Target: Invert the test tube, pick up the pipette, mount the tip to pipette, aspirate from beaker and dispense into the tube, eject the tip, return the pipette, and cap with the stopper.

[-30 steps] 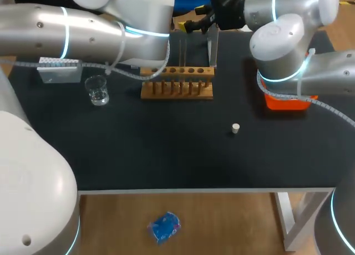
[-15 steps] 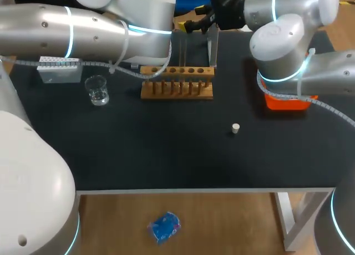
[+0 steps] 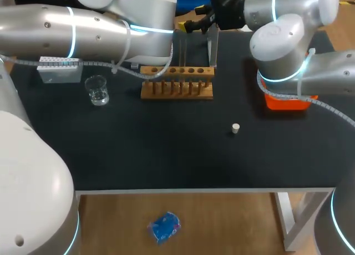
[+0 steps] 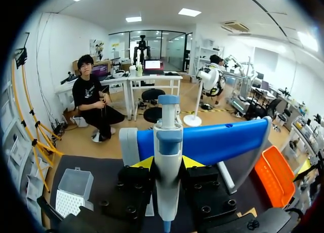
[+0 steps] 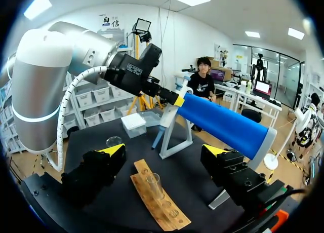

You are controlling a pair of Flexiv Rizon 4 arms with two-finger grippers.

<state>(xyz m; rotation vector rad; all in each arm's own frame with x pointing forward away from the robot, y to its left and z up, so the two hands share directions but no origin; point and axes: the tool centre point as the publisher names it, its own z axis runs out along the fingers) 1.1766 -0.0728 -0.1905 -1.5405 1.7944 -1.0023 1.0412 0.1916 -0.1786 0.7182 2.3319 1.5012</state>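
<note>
My left gripper [image 4: 167,164] is shut on the white and blue pipette [image 4: 167,157], which stands upright against the blue bar of its stand [image 4: 223,142]. In the right wrist view the same pipette [image 5: 164,122] hangs at the end of the blue bar, with my left gripper [image 5: 174,100] on it. My right gripper [image 5: 164,152] is wide open and holds nothing. Ahead of it lies the wooden rack [image 5: 157,197] with a clear test tube [image 5: 153,185] upright in it. In the head view I see the rack [image 3: 177,82], beaker [image 3: 99,90], tip box [image 3: 58,69] and white stopper [image 3: 236,128].
An orange bin [image 3: 285,102] sits at the right under my right arm. The stand's metal legs [image 3: 212,47] rise just behind the rack. My left arm [image 3: 83,33] spans the back left of the table above the tip box. The black table [image 3: 166,155] has bare room in front.
My left arm has shifted very slightly at the stand, still holding the pipette. The right arm and the things on the table have not moved.
</note>
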